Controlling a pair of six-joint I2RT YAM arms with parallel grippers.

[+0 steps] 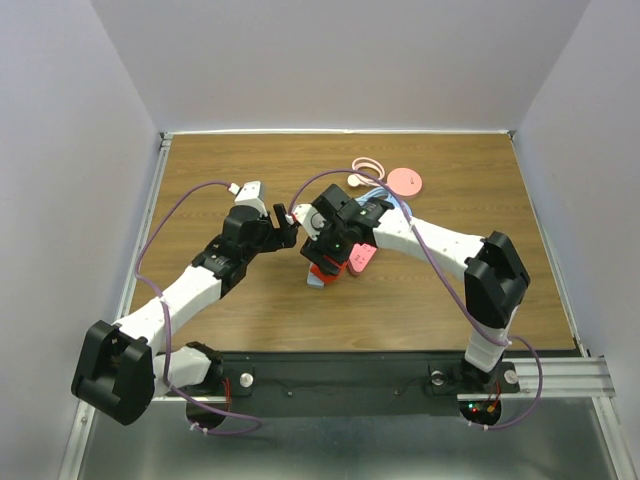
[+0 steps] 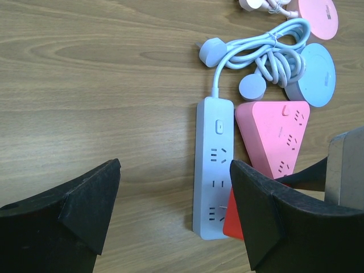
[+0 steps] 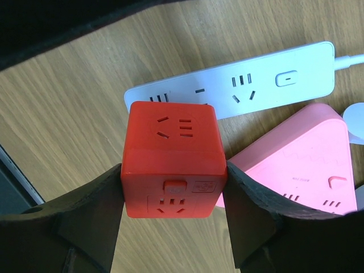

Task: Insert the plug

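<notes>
Bases of both arms line the lower edge of the top external view, wholly inside the frame. At mid-table the left gripper (image 1: 290, 228) faces the right gripper (image 1: 322, 258), which stands over a red socket cube (image 1: 321, 268). The right arm's wrist hides most of the cube and of the power strip (image 1: 316, 282) beside it. A pink triangular block (image 1: 361, 258) shows just right of the cube, and a pink disc (image 1: 405, 181) lies further back. Cables near the disc are too small to tell apart.

Left wrist view. Two black fingers (image 2: 85, 199) stand wide apart over bare wood with nothing between them, so the left gripper (image 2: 174, 168) is released. Beyond lies the power strip (image 2: 213, 165), its cable coiled beside a blue disc (image 2: 317, 71). The pale blue plug (image 2: 211, 50) rests free on the table past the strip's switch end. One finger covers most of the red socket cube (image 2: 232, 219). A grey part at the right edge cannot be identified.

Right wrist view. The right gripper (image 3: 173, 170) grasps the red socket cube (image 3: 170, 142), one finger (image 3: 96, 216) against each side face. The cube hides one end of the power strip (image 3: 239, 79) and a corner of the pink triangular block (image 3: 301, 165). A blurred dark arc crosses the top.
</notes>
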